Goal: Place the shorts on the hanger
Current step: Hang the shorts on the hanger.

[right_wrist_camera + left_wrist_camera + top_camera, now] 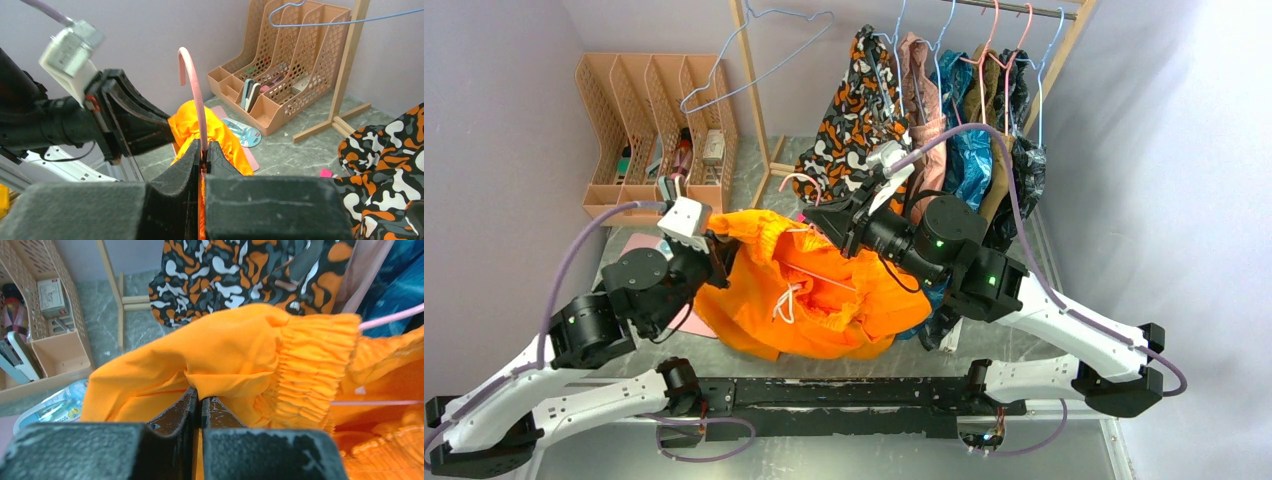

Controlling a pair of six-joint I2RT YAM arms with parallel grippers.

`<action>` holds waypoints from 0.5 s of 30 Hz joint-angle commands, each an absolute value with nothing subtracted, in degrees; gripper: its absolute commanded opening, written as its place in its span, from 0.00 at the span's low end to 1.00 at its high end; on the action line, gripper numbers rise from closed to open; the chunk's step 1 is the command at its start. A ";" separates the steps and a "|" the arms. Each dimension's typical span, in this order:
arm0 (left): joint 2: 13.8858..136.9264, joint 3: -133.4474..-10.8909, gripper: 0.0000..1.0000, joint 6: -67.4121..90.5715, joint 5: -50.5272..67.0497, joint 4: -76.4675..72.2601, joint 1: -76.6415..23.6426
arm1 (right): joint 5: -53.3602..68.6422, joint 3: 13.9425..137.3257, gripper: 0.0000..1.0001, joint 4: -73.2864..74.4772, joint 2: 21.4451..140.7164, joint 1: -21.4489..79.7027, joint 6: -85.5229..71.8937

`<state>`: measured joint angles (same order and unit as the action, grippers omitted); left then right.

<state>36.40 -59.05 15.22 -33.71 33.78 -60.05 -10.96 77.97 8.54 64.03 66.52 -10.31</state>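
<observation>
The bright orange shorts [814, 300] hang bunched between my two arms above the table, their white drawstring dangling in front. My left gripper [721, 250] is shut on a fold of the shorts [235, 345] just beside the gathered waistband; in the left wrist view its fingertips [201, 397] pinch the cloth. My right gripper [819, 215] is shut on the pink hanger [192, 85] just below its hook, which rises straight from the closed gripper [205, 145]. The hanger's pink wire [390, 317] runs out of the waistband, and the shorts [220, 132] hang below it.
A wooden rack at the back holds an orange-black-white patterned garment [859, 110], other clothes and a light-blue wire hanger [754, 60]. A tan desk organiser [654, 120] stands at the back left. A pink sheet [639, 243] and small items lie on the table under the shorts.
</observation>
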 commanded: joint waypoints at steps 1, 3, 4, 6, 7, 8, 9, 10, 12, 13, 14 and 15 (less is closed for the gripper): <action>35.28 -65.77 0.07 15.27 -37.24 31.52 -60.13 | -11.07 79.23 0.00 8.40 62.48 66.29 -9.83; 35.66 -68.18 0.07 15.79 -39.70 34.03 -60.05 | -11.20 78.96 0.00 8.44 61.30 66.33 -9.38; 35.99 -69.34 0.07 16.51 -41.56 36.50 -60.11 | -11.06 78.66 0.00 8.32 60.77 66.28 -9.20; 36.39 -70.56 0.07 16.91 -44.24 39.20 -60.07 | -11.01 78.20 0.00 7.65 59.55 66.31 -9.05; 36.39 -70.73 0.07 17.02 -45.27 39.87 -60.10 | -11.13 78.03 0.00 7.48 59.24 66.29 -9.05; 36.35 -70.68 0.07 16.89 -45.53 40.08 -60.10 | -11.11 77.94 0.00 7.30 59.04 66.28 -9.13; 36.26 -70.40 0.07 16.51 -45.19 39.74 -60.12 | -11.04 77.74 0.00 7.19 58.94 66.32 -9.10; 36.03 -69.95 0.07 15.80 -44.49 38.89 -60.12 | -10.88 77.56 0.00 6.94 58.89 66.28 -9.12; 36.10 -69.20 0.10 15.22 -43.82 38.19 -60.10 | -10.58 77.16 0.00 6.46 58.79 66.28 -9.14; 36.59 -69.22 0.18 15.02 -43.52 38.52 -60.09 | -10.43 76.90 0.00 6.05 58.65 66.31 -9.14; 36.85 -69.57 0.30 14.95 -43.35 39.14 -60.09 | -10.26 76.50 0.00 5.61 58.25 66.28 -9.10; 37.55 -70.22 0.48 15.13 -43.52 40.29 -60.11 | -10.18 75.97 0.00 4.99 57.72 66.33 -8.90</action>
